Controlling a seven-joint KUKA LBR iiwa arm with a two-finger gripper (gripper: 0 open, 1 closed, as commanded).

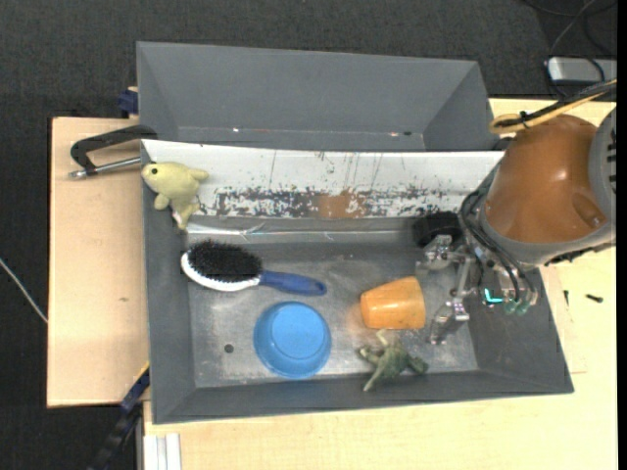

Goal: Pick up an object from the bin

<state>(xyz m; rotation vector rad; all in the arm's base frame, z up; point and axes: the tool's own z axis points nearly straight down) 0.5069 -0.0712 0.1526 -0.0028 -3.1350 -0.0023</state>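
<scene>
Brush [223, 265] & blue bowl [292, 339] lie well left in the bin [168, 360]. Orange cup [392, 305] on its side mid-right, long axis approx left-right; green toy lizard [392, 365] just below it. Pincer [449, 306] just right of the cup, spread can't tell. Cup looks the nearest pick.

Bare floor along the far wall of the bin [323, 253] and in its near left corner, black brush [230, 267] and blue bowl [292, 339] in the way on the left, orange cup [394, 305] and green toy [392, 363] crowd the near right beside the hand [446, 302]
</scene>
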